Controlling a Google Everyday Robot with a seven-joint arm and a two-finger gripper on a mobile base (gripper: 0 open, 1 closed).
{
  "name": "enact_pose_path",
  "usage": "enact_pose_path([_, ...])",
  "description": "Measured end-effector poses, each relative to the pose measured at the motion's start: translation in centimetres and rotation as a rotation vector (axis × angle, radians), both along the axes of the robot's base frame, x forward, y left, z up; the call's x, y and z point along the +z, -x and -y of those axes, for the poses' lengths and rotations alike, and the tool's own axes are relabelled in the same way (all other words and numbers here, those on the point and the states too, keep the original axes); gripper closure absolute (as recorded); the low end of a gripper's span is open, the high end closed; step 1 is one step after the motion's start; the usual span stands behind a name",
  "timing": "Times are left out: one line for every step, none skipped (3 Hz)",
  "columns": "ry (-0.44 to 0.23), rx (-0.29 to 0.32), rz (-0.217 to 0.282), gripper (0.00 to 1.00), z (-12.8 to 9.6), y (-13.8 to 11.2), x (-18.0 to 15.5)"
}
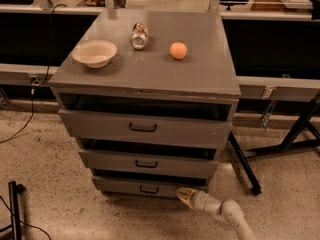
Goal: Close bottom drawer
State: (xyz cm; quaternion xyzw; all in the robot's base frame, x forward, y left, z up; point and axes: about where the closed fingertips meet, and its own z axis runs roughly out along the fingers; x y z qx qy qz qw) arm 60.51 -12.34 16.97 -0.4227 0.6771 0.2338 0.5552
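Observation:
The bottom drawer (125,185) is the lowest of three in the grey cabinet (150,79). It stands slightly pulled out, with a dark gap above its slim front and a small dark bar handle (149,189). My gripper (183,194) is low at the drawer's right front corner, touching or almost touching the front panel. Its tan fingers are together in one tip, holding nothing. The white arm (227,214) runs off to the lower right.
The middle drawer (145,163) and top drawer (142,127) also stand partly open. On the cabinet top are a white bowl (95,52), a lying can (139,35) and an orange (178,50). Black table legs (245,166) stand to the right, and a black stand (14,209) at the lower left.

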Motion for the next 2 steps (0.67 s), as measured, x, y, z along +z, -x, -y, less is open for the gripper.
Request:
enact_pose_path([0.001, 0.012, -0.008, 1.00, -0.1, 1.1, 0.1])
enact_pose_path([-0.030, 0.090, -0.048, 1.00, -1.8, 4.8, -0.5])
